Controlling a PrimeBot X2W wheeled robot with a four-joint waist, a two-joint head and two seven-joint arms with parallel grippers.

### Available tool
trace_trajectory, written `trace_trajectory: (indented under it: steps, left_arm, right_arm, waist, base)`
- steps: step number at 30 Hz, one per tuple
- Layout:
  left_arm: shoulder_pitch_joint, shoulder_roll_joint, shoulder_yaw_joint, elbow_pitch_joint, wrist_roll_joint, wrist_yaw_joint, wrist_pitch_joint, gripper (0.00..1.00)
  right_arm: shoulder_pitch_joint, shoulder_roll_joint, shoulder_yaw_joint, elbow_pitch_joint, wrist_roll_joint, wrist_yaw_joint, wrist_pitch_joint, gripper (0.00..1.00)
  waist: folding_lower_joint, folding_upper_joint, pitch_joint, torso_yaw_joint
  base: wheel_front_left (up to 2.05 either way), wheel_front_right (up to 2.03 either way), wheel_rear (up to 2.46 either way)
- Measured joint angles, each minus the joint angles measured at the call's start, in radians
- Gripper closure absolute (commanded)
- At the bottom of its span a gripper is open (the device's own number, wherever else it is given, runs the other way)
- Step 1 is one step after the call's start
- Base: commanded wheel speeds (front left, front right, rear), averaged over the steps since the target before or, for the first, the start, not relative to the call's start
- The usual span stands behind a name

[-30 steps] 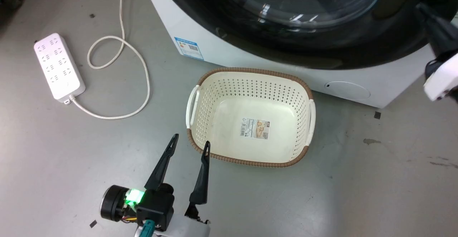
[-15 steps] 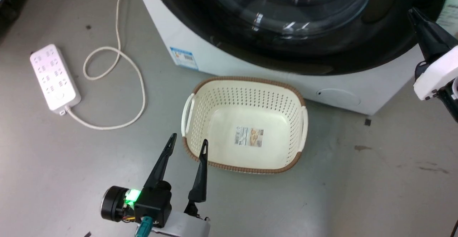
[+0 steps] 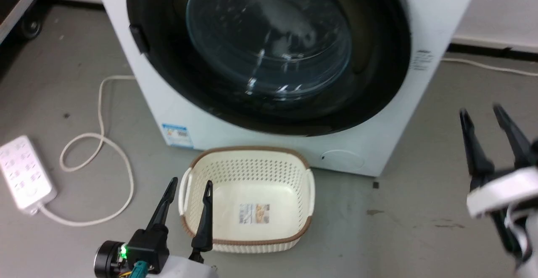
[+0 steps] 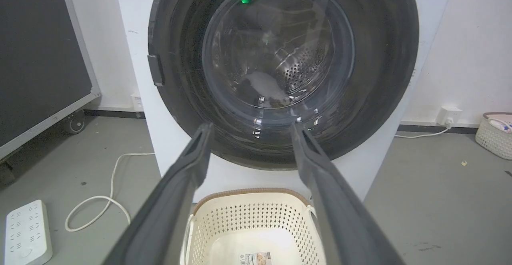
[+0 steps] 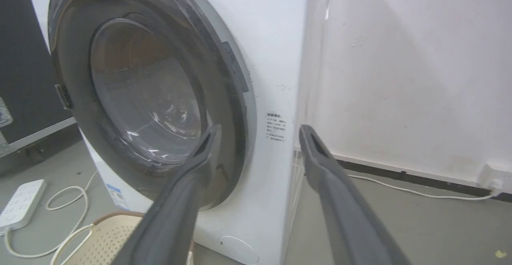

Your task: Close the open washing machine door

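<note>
The right gripper (image 3: pixel 480 112) has drawn back to the right edge, fingers newly spread and empty; the left gripper (image 3: pixel 191 182) hangs wide at lower left. The washing machine door (image 3: pixel 269 51), upper centre, looks flush on the washing machine (image 3: pixel 378 143), so closing seems done.

dark fingers (image 3: pixel 164 202), white wrists (image 3: pixel 498 190), green LED (image 3: pixel 124 251)

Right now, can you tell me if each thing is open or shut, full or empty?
Washing machine door: shut, flat against the washing machine.
Basket: upright on the floor, empty.
Power strip: lying on the floor, nothing plugged in.
Left claw: open, holding nothing.
Right claw: open, holding nothing.
</note>
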Motion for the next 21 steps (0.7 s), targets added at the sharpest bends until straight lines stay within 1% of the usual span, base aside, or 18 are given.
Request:
trace_trajectory:
  steps: [2, 3, 6, 9, 11, 15, 21]
  left_arm:
    - [0.007, 0.0, 0.009, 0.004, 0.0, -0.007, 0.0, 0.0]
    - [0.016, -0.001, 0.022, 0.016, -0.004, -0.019, 0.0, 0.0]
    - [0.023, 0.0, 0.037, 0.036, -0.012, -0.034, 0.0, 0.0]
    - [0.033, 0.0, 0.045, 0.067, -0.016, -0.044, 0.0, 0.0]
    - [0.035, 0.002, 0.047, 0.086, -0.014, -0.051, 0.0, 0.0]
    - [0.036, 0.0, 0.058, 0.102, -0.016, -0.051, 0.0, 0.0]
    - [0.036, 0.0, 0.059, 0.11, -0.013, -0.051, 0.0, 0.0]
  right_arm:
    - [0.092, 0.037, -0.052, -0.082, -0.075, 0.0, 0.0, 0.0]
    - [0.213, 0.119, -0.128, -0.176, -0.16, 0.0, 0.0, 0.0]
    - [0.312, 0.204, -0.177, -0.238, -0.236, 0.0, 0.0, 0.0]
    - [0.385, 0.267, -0.201, -0.282, -0.302, 0.0, 0.0, 0.0]
    - [0.422, 0.295, -0.206, -0.299, -0.326, 0.0, 0.0, 0.0]
    - [0.486, 0.326, -0.225, -0.316, -0.371, 0.0, 0.0, 0.0]
    - [0.496, 0.332, -0.218, -0.315, -0.387, 0.0, 0.0, 0.0]
  waist:
    - [-0.0001, 0.0, -0.02, -0.019]
    - [0.0001, 0.0, -0.046, -0.041]
    - [0.0, 0.0, -0.067, -0.055]
    - [0.0001, 0.0, -0.081, -0.065]
    - [0.0001, -0.0001, -0.087, -0.069]
    - [0.0002, 0.0, -0.093, -0.075]
    - [0.0003, 0.0, -0.096, -0.074]
  base:
    - [0.0, 0.0, 0.0]
    - [0.0, 0.0, 0.0]
    - [0.0, 0.0, 0.0]
    - [0.0, 0.0, 0.0]
    - [0.0, 0.0, 0.0]
    - [0.0, 0.0, 0.0]
    - [0.0, 0.0, 0.0]
